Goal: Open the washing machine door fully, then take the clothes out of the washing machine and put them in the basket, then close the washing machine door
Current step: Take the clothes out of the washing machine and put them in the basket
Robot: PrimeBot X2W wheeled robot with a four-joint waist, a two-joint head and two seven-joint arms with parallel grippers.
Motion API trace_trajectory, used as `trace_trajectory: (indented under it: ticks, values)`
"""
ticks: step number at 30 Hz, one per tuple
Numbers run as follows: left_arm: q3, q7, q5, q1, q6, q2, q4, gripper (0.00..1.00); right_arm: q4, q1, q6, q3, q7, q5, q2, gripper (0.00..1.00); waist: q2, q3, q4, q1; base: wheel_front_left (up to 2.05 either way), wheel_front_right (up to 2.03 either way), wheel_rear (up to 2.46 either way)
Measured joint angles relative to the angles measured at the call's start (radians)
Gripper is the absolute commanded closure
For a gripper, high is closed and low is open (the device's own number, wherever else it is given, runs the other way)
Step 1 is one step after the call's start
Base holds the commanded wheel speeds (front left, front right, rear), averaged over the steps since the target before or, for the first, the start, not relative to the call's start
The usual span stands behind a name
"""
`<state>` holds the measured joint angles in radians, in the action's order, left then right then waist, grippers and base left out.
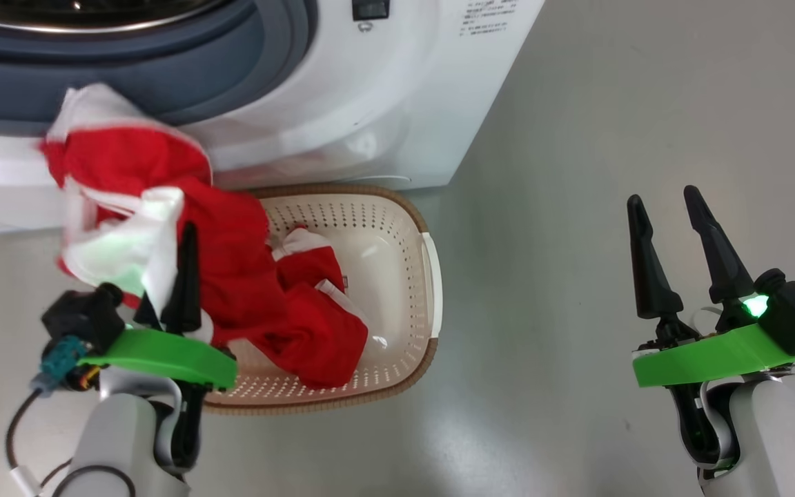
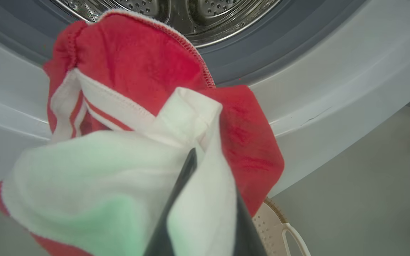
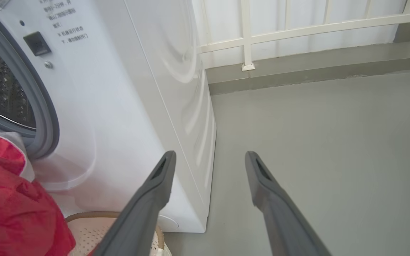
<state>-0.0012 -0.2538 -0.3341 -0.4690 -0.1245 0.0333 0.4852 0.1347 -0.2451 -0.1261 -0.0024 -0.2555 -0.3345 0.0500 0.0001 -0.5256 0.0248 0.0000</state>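
Nearest to the lens is the left gripper (image 1: pixel 188 238), closed narrow on a fold of the clothes (image 1: pixel 128 172): a white panel is pinched between its fingers and the red part hangs around them. The top of this garment shows in front of the grey gasket at the mouth of the washing machine (image 1: pixel 370 103); whether it rests on the lip or only hangs before it, I cannot tell. Lower down, more red cloth lies already inside the basket (image 1: pixel 433 276), which stands on the floor (image 1: pixel 577 207) just before the machine's front. Well apart, over bare floor beside the machine's side wall, the right gripper (image 1: pixel 663 195) is wide and holds nothing.

The step in hand, as I judge, is carrying the garment to the basket. To do it well, the arm should first draw the cloth free of the gasket, then bring it above the middle of the basket and go low before letting go, so no part hangs over the brown rim
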Motion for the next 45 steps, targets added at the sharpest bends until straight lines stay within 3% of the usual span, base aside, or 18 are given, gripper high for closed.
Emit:
trace_trajectory:
  ticks: [10, 34, 37, 38, 39, 41, 45]
  values:
    - [-0.058, 0.000, 0.000, -0.014, 0.000, -0.002, 0.138, 1.00, -0.013, -0.004, 0.000, 0.007, 0.000, -0.005, 0.000, 0.00, 0.0000, -0.067, 0.018, 0.0000, 0.00, 0.00, 0.00]
    - [-0.112, 0.000, 0.001, -0.288, -0.001, 0.002, 0.520, 1.00, -0.035, -0.088, 0.000, 0.009, 0.000, -0.008, 0.001, 0.00, 0.0000, -0.230, 0.039, 0.0000, 0.00, 0.00, 0.00]
    - [-0.118, 0.000, 0.000, -0.294, -0.001, 0.002, 0.526, 0.56, -0.034, -0.088, 0.000, 0.008, 0.000, -0.008, 0.001, 0.00, 0.0000, -0.226, 0.039, 0.0000, 0.00, 0.00, 0.00]
    - [-0.120, 0.000, 0.000, -0.294, -0.001, 0.002, 0.528, 0.24, -0.033, -0.088, 0.000, 0.007, 0.000, -0.008, 0.001, 0.00, 0.0000, -0.223, 0.039, 0.0000, 0.00, 0.00, 0.00]
    - [-0.122, 0.000, 0.000, -0.294, -0.001, 0.002, 0.530, 0.10, -0.030, -0.088, 0.000, 0.007, 0.000, -0.008, 0.001, 0.00, 0.0000, -0.219, 0.038, 0.0000, 0.00, 0.00, 0.00]
    - [-0.126, 0.000, 0.000, -0.294, -0.001, 0.004, 0.529, 0.00, -0.025, -0.088, 0.000, 0.005, 0.000, -0.008, 0.001, 0.00, 0.0000, -0.208, 0.037, 0.0000, 0.00, 0.00, 0.00]
    - [-0.126, 0.000, -0.003, -0.284, -0.001, 0.005, 0.494, 0.00, -0.016, -0.087, 0.000, -0.002, 0.000, -0.008, 0.001, 0.00, 0.0000, -0.178, 0.033, 0.0000, 0.00, 0.00, 0.00]
